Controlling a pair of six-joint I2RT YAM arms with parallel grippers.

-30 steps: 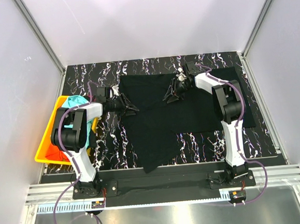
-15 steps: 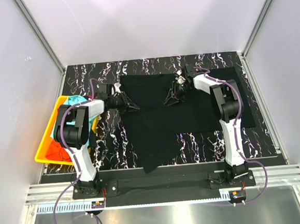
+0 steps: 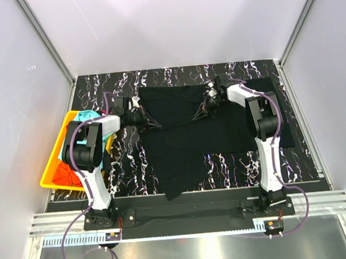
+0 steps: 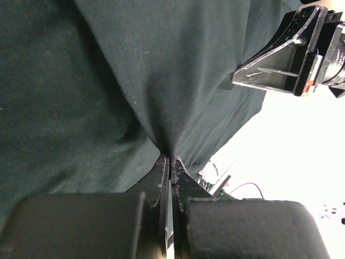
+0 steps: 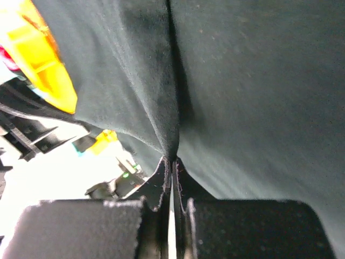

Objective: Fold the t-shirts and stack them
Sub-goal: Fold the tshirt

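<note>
Newly clenched, left hand (image 4: 170,159) and right hand (image 5: 172,161) each pinch a ridge of the black t-shirt (image 3: 186,146) right of the yellow bin (image 3: 51,170), probably for lifting.

yellow bin (image 3: 49,175) crowds left arm (image 3: 82,154), black t-shirt under right

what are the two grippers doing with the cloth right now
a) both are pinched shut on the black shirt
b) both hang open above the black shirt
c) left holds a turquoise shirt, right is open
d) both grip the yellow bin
A: the wrist views show the left gripper and the right gripper each closed tight on a pinched-up ridge of the black t-shirt.
</note>
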